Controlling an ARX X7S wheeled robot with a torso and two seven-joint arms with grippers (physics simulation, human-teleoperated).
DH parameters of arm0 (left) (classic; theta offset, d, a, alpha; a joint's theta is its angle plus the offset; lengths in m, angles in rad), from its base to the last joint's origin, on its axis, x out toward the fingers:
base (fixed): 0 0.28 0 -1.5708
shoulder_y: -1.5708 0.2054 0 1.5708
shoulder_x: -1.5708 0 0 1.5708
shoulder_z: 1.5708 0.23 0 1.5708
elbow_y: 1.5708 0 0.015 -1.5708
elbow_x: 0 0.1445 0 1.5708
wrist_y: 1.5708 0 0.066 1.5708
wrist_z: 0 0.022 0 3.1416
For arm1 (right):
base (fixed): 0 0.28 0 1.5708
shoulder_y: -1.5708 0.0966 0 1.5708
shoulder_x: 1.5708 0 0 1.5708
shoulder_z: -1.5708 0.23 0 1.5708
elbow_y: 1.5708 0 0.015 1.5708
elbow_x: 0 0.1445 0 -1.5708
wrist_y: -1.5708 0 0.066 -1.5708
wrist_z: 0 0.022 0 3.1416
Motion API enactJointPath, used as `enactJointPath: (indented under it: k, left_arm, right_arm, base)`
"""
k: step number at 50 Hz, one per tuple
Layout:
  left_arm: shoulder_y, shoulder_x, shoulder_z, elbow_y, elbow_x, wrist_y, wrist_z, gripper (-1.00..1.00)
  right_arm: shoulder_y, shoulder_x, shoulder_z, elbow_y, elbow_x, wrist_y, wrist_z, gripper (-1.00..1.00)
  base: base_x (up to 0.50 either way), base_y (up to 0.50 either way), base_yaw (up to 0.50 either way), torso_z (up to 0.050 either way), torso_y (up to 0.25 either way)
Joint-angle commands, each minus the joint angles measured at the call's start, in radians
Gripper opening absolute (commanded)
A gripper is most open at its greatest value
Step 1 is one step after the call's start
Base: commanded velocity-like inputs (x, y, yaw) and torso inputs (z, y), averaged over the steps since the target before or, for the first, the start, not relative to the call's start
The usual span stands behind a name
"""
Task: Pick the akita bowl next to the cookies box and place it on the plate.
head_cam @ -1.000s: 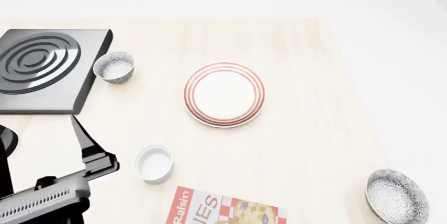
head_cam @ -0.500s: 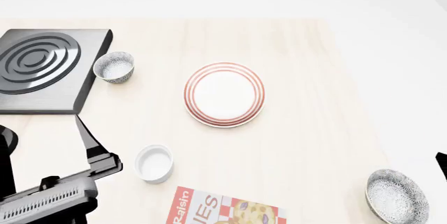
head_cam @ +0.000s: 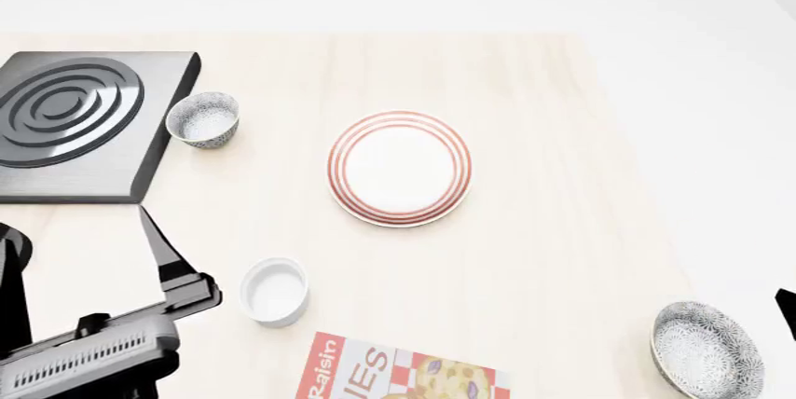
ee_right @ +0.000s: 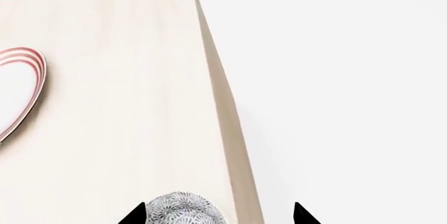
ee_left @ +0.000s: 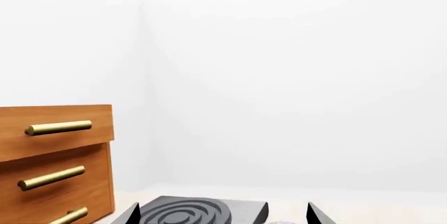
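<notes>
Head view, clock positions taken from the plate (head_cam: 400,168), which sits mid-desk (head_cam: 547,231). Target bowl (head_cam: 706,350) is at about 4 o'clock, well apart from the plate, near the desk's right edge and the near corner. It is upright, with nothing in it and nothing touching it. Cookies box (head_cam: 401,371) is at 6 o'clock, cut off by the frame, with a bare gap between it and the bowl.

Twin bowl (head_cam: 203,119) is at 10 o'clock, just beside the stove (head_cam: 77,125). White ramekin (head_cam: 274,292) is at 7 o'clock, near the box's top-left corner.

Right end effector (ee_right: 218,214) — fingers spread wide, empty. In the wrist view the two tips straddle the bowl's rim, and I can't tell if they touch it. In the head view only a dark sliver shows at the right frame edge.

Left end effector (ee_left: 222,214) — spread apart, holding nothing. One finger (head_cam: 162,248) points up over bare desk, between the stove and the ramekin. Its wrist camera sees the stove top and a wooden drawer unit (ee_left: 56,164) with brass handles.
</notes>
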Motion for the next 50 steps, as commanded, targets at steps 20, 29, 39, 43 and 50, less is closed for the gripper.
enactJointPath:
  k: [20, 29, 39, 43, 50]
  left_arm:
    - [0.001, 0.01, -0.01, 0.011, 0.01, -0.014, 0.015, 1.0]
    - [0.0, 0.007, -0.007, 0.011, 0.009, -0.019, 0.013, 1.0]
    - [0.001, 0.004, -0.003, 0.019, 0.009, -0.029, 0.01, 1.0]
    - [-0.001, 0.003, -0.001, 0.014, 0.01, -0.026, 0.009, 1.0]
    - [-0.003, 0.001, 0.001, 0.007, 0.011, -0.022, 0.005, 1.0]
  right_arm:
    - [-0.041, -0.013, -0.049, -0.064, -0.195, -0.023, -0.103, 1.0]
    - [-0.038, -0.009, -0.073, -0.071, -0.21, -0.027, -0.111, 1.0]
    - [-0.055, -0.033, -0.106, -0.08, -0.26, -0.049, -0.158, 1.0]
    - [-0.056, -0.035, -0.106, -0.085, -0.277, -0.061, -0.178, 1.0]
    - [-0.055, -0.05, -0.147, -0.085, -0.31, -0.086, -0.202, 1.0]
  base:
    - [0.0, 0.0, 0.0, 0.0, 0.0]
    - [0.0, 0.0, 0.0, 0.0, 0.0]
    - [0.0, 0.0, 0.0, 0.0, 0.0]
    - [0.0, 0.0, 0.0, 0.0, 0.0]
    - [0.0, 0.0, 0.0, 0.0, 0.0]
